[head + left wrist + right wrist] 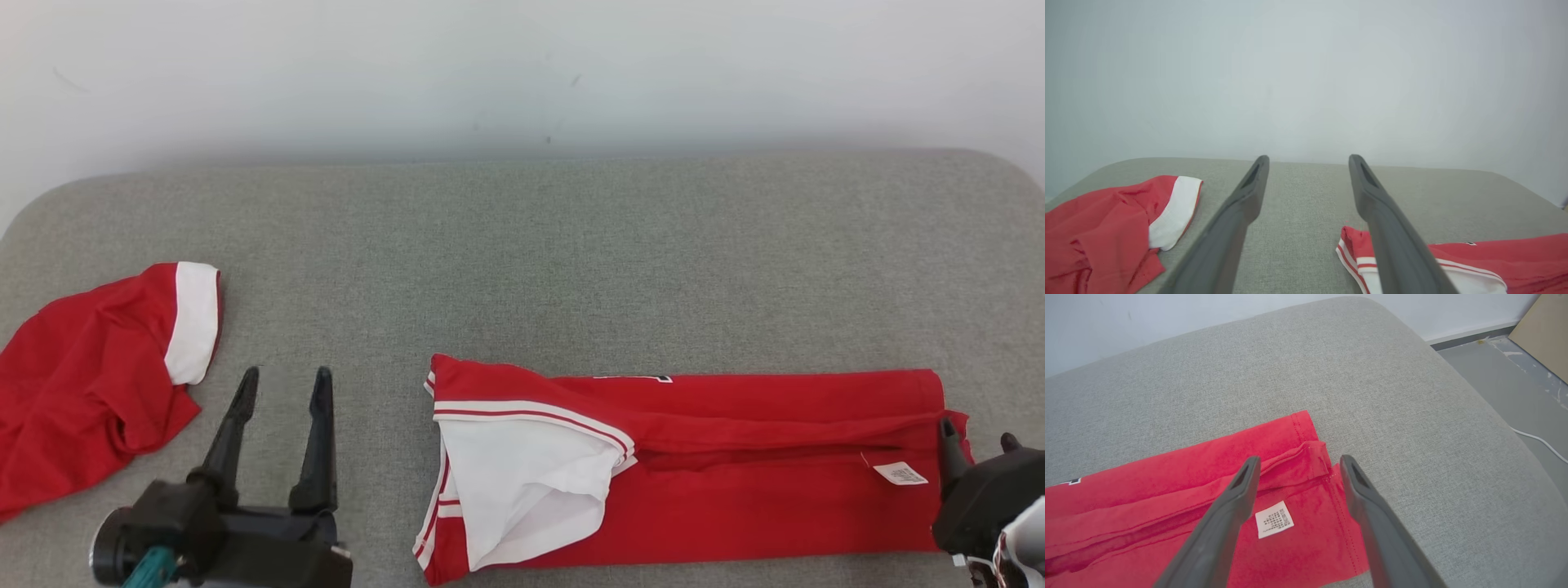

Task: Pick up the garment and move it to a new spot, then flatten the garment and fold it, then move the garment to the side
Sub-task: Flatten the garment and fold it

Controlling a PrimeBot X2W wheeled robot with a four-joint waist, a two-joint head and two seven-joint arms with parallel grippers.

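Right wrist view: finds the right gripper (1299, 459) spread and empty, tilted down over the hem end of the garment (1167, 506). Finds the left gripper (287, 374) spread too, level over cushion (522, 245) between the collar end and a second red garment (82, 367). Looks mid-fold, a long strip; next calls for pinching the hem and carrying it to the collar.

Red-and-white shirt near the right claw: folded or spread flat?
Folded: the red-and-white shirt lies as a long narrow strip, sides turned inward along its length, white care label exposed.
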